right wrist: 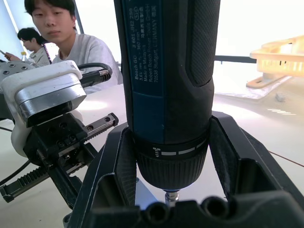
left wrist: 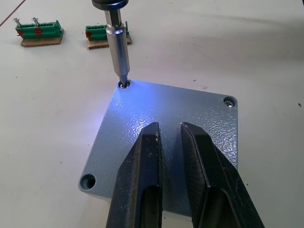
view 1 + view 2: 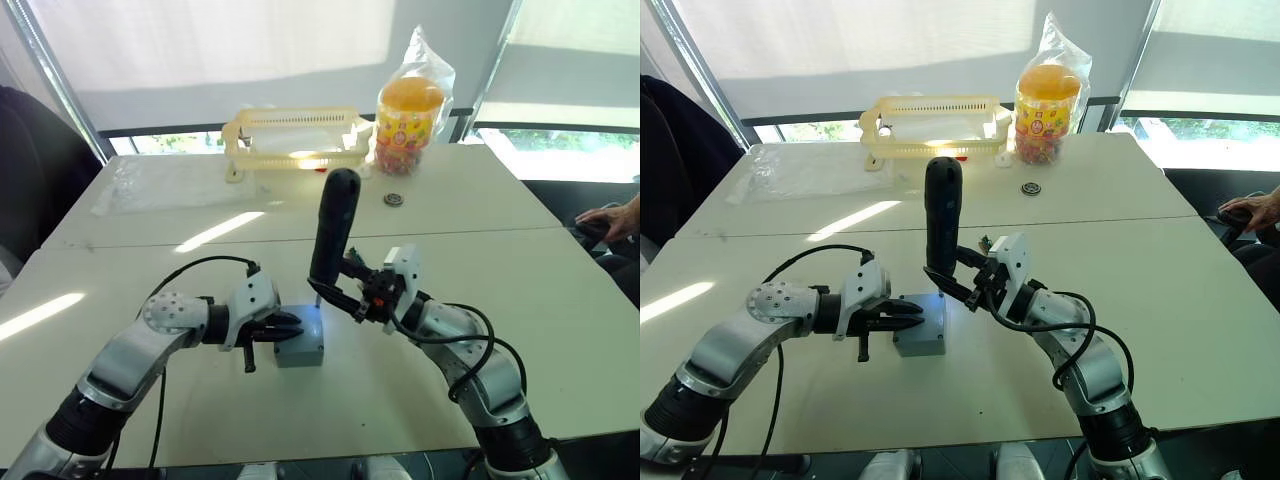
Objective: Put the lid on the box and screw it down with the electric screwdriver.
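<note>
You are looking at a pale table (image 3: 520, 300) set against bright windows with drawn blinds, near the front edge of which the work sits.

Your left gripper (image 2: 171, 142) has its two fingers (image 2: 142, 175) almost together, a narrow gap between them, holding nothing; the tips lie on or just over the lid (image 2: 190, 114), and you cannot tell whether they press on it. The lid lies flat on the box (image 3: 300, 350), closing it. One corner of the lid shows a seated screw (image 2: 230, 100), and another corner shows a hole (image 2: 88, 181).

Your right gripper (image 3: 345, 290) is clamped around the lower body of the screwdriver (image 3: 333, 225), one finger (image 1: 118, 166) on each side. The tool stands nearly upright, its bit (image 2: 118, 52) set into the lid's corner hole on the side away from the left gripper, with blue-white light spilling over the lid there.

Just past the box lie two green boards (image 2: 39, 32) on the tabletop. At the far edge you see a yellow basket (image 3: 295, 135), a bagged jar (image 3: 408, 110) beside it, and a small round part (image 3: 394, 199) in front of the jar. A clear bag (image 3: 165, 185) lies toward the far left corner. A person's hand (image 3: 612, 220) rests at the right edge, and two people sit beyond the left gripper in the right wrist view.
</note>
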Available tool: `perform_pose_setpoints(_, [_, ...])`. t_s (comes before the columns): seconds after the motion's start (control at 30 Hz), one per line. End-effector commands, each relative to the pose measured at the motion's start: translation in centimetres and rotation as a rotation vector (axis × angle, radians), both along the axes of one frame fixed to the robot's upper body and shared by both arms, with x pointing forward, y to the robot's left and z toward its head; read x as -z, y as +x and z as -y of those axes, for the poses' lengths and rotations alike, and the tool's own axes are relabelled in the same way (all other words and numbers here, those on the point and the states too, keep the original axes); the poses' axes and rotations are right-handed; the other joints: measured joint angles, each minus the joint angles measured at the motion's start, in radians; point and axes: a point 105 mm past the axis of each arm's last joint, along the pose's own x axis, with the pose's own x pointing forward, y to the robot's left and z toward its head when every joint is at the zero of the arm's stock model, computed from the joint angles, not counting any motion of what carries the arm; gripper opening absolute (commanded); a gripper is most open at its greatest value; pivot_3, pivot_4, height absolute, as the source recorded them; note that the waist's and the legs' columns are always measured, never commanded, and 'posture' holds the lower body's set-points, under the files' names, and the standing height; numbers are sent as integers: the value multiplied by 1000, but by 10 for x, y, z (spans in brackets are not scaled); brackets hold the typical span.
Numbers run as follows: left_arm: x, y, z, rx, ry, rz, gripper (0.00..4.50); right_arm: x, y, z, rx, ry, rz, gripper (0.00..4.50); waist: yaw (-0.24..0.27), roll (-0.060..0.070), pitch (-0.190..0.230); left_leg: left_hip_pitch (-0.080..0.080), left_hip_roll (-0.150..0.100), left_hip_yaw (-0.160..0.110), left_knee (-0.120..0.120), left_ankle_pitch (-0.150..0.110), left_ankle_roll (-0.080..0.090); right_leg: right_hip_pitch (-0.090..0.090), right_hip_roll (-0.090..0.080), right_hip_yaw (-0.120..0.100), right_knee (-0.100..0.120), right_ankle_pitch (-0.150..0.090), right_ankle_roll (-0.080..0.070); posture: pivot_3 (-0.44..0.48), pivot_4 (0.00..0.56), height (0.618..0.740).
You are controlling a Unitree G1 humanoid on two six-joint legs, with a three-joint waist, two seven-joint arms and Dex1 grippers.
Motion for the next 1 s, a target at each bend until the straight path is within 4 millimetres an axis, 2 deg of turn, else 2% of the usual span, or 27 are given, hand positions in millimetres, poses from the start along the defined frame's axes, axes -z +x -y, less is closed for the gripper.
perform_pose_setpoints(0.03, [16, 0, -7, -23, 49, -54, 667, 45, -1, -10, -24, -124, -157, 1789, -1, 0, -1, 0, 0, 0, 0, 0, 0, 0, 0, 0, 0, 0, 0, 0, 150, 740])
perform_pose_setpoints(0.23, [17, -1, -7, -23, 48, -56, 667, 54, -6, -11, -43, -157, -174, 1789, 0, -1, -8, 2, 0, 0, -1, 0, 0, 1, 0, 0, 0, -2, -1, 0, 150, 740])
perform_pose_setpoints(0.4, [17, -1, -6, -24, 47, -57, 667, 60, -5, -11, -28, -170, -190, 1789, 0, -2, -9, 7, 1, 0, -3, 0, 0, 5, 0, 0, 0, -4, -4, 0, 150, 740])
perform_pose_setpoints(0.47, [18, -1, -5, -24, 46, -60, 667, 68, -1, -11, -1, -206, -212, 1789, 0, -2, -9, 10, 1, 0, -4, 0, 0, 7, 0, 0, 0, -6, -4, 0, 150, 740])
perform_pose_setpoints(0.7, [19, -3, -3, -21, 41, -60, 667, 79, 0, -11, 23, -221, -267, 1789, 0, -1, -13, 11, 1, 0, -5, -1, 0, 8, -1, 0, 0, -8, -2, 0, 150, 740])
perform_pose_setpoints(1.0, [19, -5, -4, -20, 42, -62, 667, 77, 0, -12, 37, -192, -265, 1789, 1, -1, -16, 11, 2, 0, -6, -1, 0, 7, -1, 0, -1, -9, -2, 0, 150, 740])
